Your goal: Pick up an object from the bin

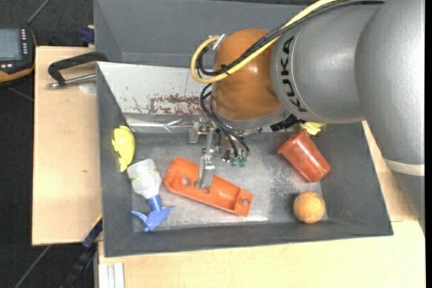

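Camera view: the gripper point(204, 179) is held low over a flat orange bracket point(226, 196) in the bin point(145, 88), presumably for grasping (its opening cannot be told).

Long flat orange plastic bracket point(219, 193), hole near each end, lying diagonally, front-centre of bin point(270, 175).

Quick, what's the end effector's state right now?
End effector: cannot be told whether open or closed; it is down over the long flat orange piece.
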Tool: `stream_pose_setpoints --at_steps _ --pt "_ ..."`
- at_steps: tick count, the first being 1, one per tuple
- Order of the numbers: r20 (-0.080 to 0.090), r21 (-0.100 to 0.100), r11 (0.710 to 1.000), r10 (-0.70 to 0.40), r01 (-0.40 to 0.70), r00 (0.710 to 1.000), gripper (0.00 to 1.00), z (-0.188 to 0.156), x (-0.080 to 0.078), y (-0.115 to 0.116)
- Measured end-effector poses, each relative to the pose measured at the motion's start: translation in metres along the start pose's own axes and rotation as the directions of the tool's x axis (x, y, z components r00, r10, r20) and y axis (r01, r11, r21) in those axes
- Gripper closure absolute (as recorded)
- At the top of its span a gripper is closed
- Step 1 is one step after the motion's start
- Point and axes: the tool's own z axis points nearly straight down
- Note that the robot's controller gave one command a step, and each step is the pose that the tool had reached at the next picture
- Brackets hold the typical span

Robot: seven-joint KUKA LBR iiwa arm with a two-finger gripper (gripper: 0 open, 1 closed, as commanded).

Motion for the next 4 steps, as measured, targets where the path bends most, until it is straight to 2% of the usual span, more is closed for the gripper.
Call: stream_pose_setpoints --at_steps 1,2,3,4 --pt "0.008 -0.001 1.000 0.001 -0.001 1.000 0.00 -0.005 -0.002 -0.001" --pt "0.012 -0.004 0.993 0.114 -0.114 0.993 0.00 0.016 0.004 -0.007" --pt "0.006 -0.003 0.986 0.167 -0.167 0.986 1.00 0.056 0.008 -0.015" --pt "0.006 -0.003 0.986 0.167 -0.167 0.986 1.00 0.056 0.008 -0.015"
